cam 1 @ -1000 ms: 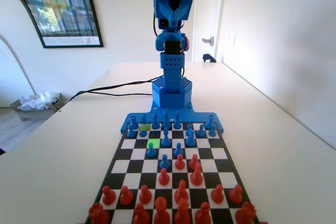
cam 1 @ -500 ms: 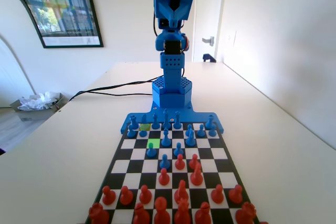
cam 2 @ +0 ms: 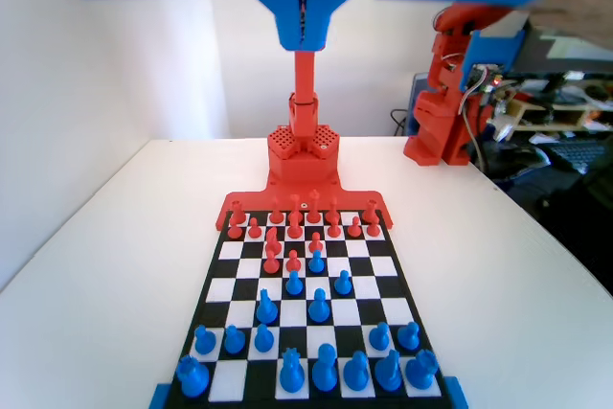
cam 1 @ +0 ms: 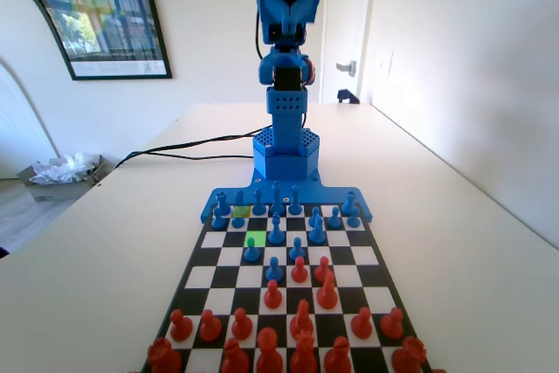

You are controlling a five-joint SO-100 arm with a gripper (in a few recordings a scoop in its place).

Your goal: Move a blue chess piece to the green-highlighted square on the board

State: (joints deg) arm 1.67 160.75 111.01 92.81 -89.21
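A pale table in a white-walled room, a framed poster on the left wall (cam 1: 87, 10), the board (cam 1: 371, 255) laid out below the raised blue arm.

In the fixed view, moving from left to right, the green-highlighted square (cam 1: 256, 238) sits bare in the third row from the arm, and a blue chess piece (cam 1: 251, 252), round-headed with a flared base, stands one square nearer the camera, just touching that row's edge. Other blue pawns crowd close on its right. High above, the gripper (cam 2: 304, 37) hangs with its jaws pressed together, holding nothing. My worry is that, coming down, the claw could clip a neighbouring pawn or pick a lookalike, since they stand so near.
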